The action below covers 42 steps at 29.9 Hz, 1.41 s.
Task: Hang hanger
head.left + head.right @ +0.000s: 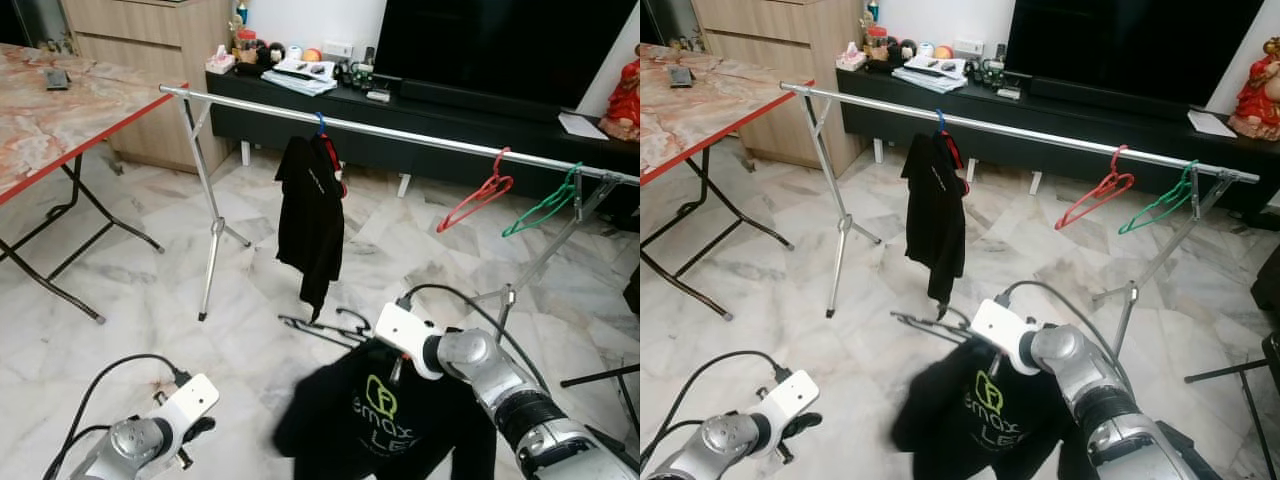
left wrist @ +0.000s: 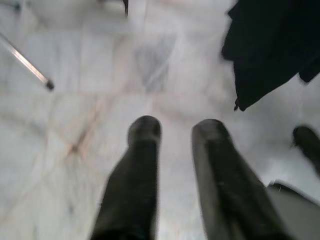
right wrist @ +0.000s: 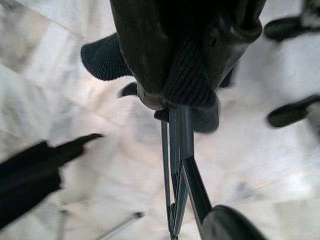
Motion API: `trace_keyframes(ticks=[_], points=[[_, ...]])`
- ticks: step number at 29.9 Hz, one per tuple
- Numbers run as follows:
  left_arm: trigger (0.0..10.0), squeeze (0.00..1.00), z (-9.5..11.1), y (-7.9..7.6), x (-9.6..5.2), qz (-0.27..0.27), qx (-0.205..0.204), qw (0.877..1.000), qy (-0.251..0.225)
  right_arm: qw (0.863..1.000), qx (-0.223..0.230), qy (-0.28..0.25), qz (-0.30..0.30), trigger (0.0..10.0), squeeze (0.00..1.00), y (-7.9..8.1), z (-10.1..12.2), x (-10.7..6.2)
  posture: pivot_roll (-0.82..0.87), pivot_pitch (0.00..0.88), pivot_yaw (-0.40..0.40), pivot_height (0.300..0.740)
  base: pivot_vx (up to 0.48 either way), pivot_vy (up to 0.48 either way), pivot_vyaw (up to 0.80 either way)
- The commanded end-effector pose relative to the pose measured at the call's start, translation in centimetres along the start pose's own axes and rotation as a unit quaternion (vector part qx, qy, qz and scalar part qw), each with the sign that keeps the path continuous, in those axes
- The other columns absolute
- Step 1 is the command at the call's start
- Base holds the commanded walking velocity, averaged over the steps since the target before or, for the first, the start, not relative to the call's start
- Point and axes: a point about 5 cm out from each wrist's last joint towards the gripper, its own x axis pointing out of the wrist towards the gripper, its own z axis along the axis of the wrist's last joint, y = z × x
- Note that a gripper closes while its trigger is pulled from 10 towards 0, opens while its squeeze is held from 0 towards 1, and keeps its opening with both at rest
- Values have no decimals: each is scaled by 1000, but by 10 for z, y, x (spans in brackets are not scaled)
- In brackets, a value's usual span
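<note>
Right hand around hanger neck

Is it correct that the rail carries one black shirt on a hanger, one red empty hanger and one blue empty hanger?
Not quite. The empty hanger near the rail's right end is green, not blue, as the left eye view shows. The rest holds: the black shirt hangs on the rail, and a red empty hanger hangs beside the green one.

Marble-top folding table left; TV console behind; red figurine right.
</note>
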Motion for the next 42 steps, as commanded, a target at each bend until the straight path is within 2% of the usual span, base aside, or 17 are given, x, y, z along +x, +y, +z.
trace_keyframes(ticks=[1,2,4,5,6,11,13,14,15,18,20,22,24,32,42], points=[[10000,1000,15,4,-5,-22,-8,999,-46,999,-17,-5,46,10000,0,9,-1,3,133,41,-112,740,0,0,0],[10000,1000,15,4,-5,-22,-8,999,-46,999,-17,-5,46,10000,0,9,-1,3,133,41,-112,740,0,0,0],[10000,1000,28,3,-7,-42,2,996,-76,997,-24,-7,69,10000,0,15,-1,6,143,41,-114,740,0,0,0],[10000,871,36,3,-9,-54,10,994,-90,996,-26,-5,83,10000,0,18,-2,8,146,40,-115,740,0,0,0],[10000,0,41,1,-10,-66,9,993,-95,996,-32,-2,88,10000,0,20,-2,9,146,40,-115,740,0,0,0],[10000,0,50,-5,-11,-106,9,989,-98,994,-47,-8,95,10000,0,25,0,13,154,40,-117,740,0,0,0],[10000,0,58,-12,-10,-135,-1,985,-108,994,-12,-45,100,10000,0,27,8,17,157,38,-118,740,0,0,0],[10000,0,62,-15,-10,-147,-5,983,-112,993,-11,-51,105,10000,0,28,9,17,160,36,-118,740,0,0,0],[10000,0,64,-17,-10,-155,-4,981,-113,992,-30,-46,112,10000,0,30,9,17,161,35,-119,740,0,0,0],[10000,0,68,-18,-9,-157,-5,981,-114,993,-44,-42,103,10000,0,31,11,20,163,34,-120,740,0,0,0],[10000,0,70,-18,-8,-155,-4,981,-115,993,-28,-57,97,10000,0,31,14,21,165,34,-121,740,0,0,0],[10000,0,73,-19,-6,-154,-3,981,-115,990,-17,-72,117,10000,0,33,16,22,167,34,-122,740,0,0,0],[10000,0,78,-20,-5,-154,3,981,-116,987,-25,-69,140,10000,0,36,16,21,168,31,-125,740,0,0,0],[10000,0,82,-19,-3,-154,6,981,-118,985,-26,-68,157,10000,0,40,15,22,173,23,-124,740,0,0,0],[10000,0,86,-23,-6,-199,23,973,-114,988,-54,-47,137,10000,0,40,13,25,177,4,-125,740,0,0,0]])
